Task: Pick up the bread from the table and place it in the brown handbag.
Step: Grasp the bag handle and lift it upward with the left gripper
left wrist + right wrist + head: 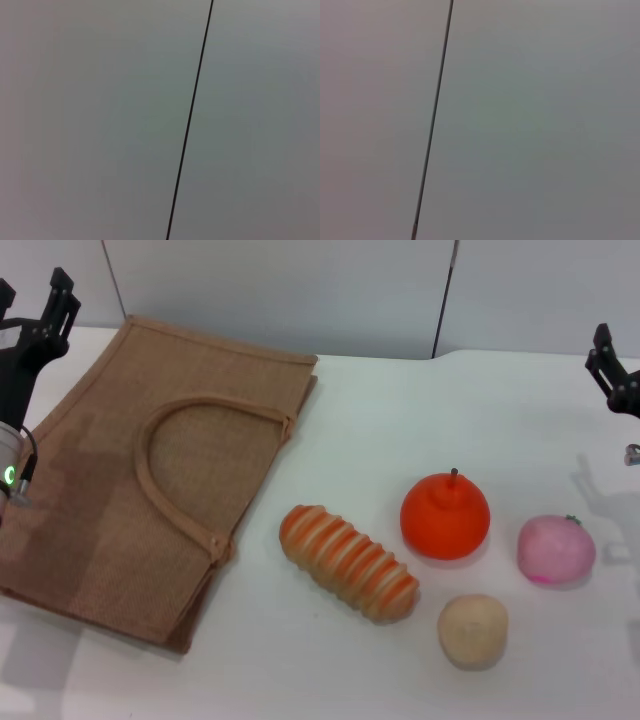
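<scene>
The bread (348, 562), an orange-brown oval loaf with cream stripes, lies on the white table (300, 660) at front centre, just right of the brown handbag (150, 470). The handbag lies flat on the left with its strap handles on top. My left gripper (33, 292) is raised at the far left above the bag's back corner, open and empty. My right gripper (612, 365) is raised at the far right edge, well away from the bread. Both wrist views show only a plain grey wall with a dark seam.
An orange fruit (445, 517) sits just right of the bread. A small beige ball (472, 630) lies in front of it, and a pink fruit (556, 549) lies farther right. A grey wall stands behind the table.
</scene>
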You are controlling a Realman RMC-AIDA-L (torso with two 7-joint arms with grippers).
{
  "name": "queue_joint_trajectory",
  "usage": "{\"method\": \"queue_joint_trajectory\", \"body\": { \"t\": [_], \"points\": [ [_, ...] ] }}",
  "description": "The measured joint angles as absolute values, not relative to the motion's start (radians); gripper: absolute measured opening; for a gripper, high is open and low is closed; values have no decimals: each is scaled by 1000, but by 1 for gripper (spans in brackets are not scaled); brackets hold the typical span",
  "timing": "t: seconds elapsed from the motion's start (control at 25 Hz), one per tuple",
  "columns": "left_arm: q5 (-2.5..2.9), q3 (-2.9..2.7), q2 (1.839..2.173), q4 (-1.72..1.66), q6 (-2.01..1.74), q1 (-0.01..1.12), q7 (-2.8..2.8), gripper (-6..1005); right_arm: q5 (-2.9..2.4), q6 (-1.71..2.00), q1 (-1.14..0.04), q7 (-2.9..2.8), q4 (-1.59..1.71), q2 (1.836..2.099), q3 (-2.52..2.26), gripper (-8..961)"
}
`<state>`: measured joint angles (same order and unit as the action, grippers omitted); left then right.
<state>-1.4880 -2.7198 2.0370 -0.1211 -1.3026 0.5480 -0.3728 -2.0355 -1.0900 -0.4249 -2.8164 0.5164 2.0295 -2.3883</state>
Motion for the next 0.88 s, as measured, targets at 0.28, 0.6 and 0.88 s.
{"method": "queue_joint_trajectory", "body": {
  "t": [0.28, 0.6, 0.88],
  "points": [
    [-1488, -2720, 2037, -120, -1302, 548, -373, 768, -2036, -1090, -425, -2816, 517, 2029, -2388, 904],
    [-1376, -2721, 2021, -62, -1287, 558, -611, 754, -2036, -1089, -421, -2816, 513, 2028, -2388, 905],
    [-1072, -2753, 2022, 276, -1312, 644, -1201, 663, -2036, -1088, -420, -2816, 512, 2028, -2388, 904]
  ]
}}
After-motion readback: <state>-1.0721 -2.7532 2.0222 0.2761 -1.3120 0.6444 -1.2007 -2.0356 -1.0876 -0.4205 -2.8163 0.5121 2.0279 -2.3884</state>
